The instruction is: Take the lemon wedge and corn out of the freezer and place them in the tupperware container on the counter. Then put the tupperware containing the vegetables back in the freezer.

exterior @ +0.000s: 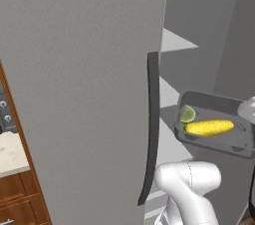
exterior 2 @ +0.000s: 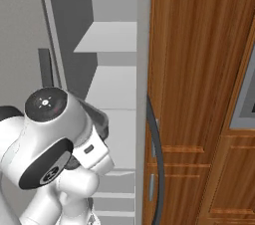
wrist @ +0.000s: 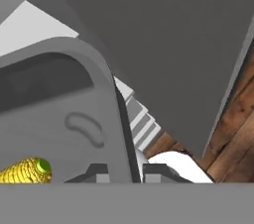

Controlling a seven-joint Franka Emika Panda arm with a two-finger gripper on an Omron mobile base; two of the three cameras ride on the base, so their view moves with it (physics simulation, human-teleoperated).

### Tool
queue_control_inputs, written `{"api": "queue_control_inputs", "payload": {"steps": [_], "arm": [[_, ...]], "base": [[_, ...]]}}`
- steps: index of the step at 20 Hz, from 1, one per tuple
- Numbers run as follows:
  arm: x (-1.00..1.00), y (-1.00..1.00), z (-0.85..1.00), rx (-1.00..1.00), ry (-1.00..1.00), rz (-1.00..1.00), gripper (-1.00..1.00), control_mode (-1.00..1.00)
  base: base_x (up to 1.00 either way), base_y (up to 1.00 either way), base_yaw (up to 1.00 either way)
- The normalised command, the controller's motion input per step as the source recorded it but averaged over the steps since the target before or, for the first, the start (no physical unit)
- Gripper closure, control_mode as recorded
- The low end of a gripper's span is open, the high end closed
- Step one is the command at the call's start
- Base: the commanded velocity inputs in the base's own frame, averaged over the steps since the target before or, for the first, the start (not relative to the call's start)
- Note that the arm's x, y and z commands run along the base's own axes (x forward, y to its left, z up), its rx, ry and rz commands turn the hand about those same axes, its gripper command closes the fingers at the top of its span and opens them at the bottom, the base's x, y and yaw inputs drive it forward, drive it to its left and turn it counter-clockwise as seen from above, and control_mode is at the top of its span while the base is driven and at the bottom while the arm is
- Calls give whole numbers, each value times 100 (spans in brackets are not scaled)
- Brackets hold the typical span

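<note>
Two items ride in tupperware container (exterior: pixel 219 142): corn (exterior: pixel 209 128), lemon wedge (exterior: pixel 188 114). Container held in air before open freezer (exterior: pixel 174 45) shelves. Gripper (wrist: pixel 125 172) clamped on container rim. Tray stiff, probably light; contents loose, could roll, so keep it level.

Domestic kitchen, rendered. Landmark: the tall grey freezer (exterior: pixel 84 89), door swung open, long dark curved handle (exterior: pixel 151 129) down its edge. Inside it, pale grey shelves (exterior 2: pixel 112 37) stacked one above another. Left of the freezer door: a strip of cream speckled counter (exterior: pixel 11 153) with brown wooden drawers (exterior: pixel 17 201) beneath. Right of the freezer: full-height brown wood cabinets (exterior 2: pixel 199 69) with slim bar pulls. Held up in front of the freezer shelves: a dark-grey tupperware container (exterior: pixel 219 142) carrying food, a yellow corn (exterior: pixel 209 128) cob and a green-rimmed lemon wedge (exterior: pixel 188 114).
</note>
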Motion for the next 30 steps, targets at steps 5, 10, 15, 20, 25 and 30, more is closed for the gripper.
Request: {"api": "queue_control_inputs", "payload": {"steps": [5, 10, 15, 20, 25, 30], "arm": [[6, 0, 44, 9, -4, -25, 100, -100], [29, 0, 50, 15, 0, -26, 100, -100], [34, 0, 53, 19, -2, -18, 100, -100], [59, 0, 31, 21, -6, -11, 100, -100], [72, 11, 9, 12, -9, -10, 100, -100], [57, 27, 0, 2, -13, -7, 100, -100]], "base": [[0, 0, 0], [0, 0, 0], [0, 0, 0], [0, 0, 0], [0, 0, 0], [0, 0, 0]]}}
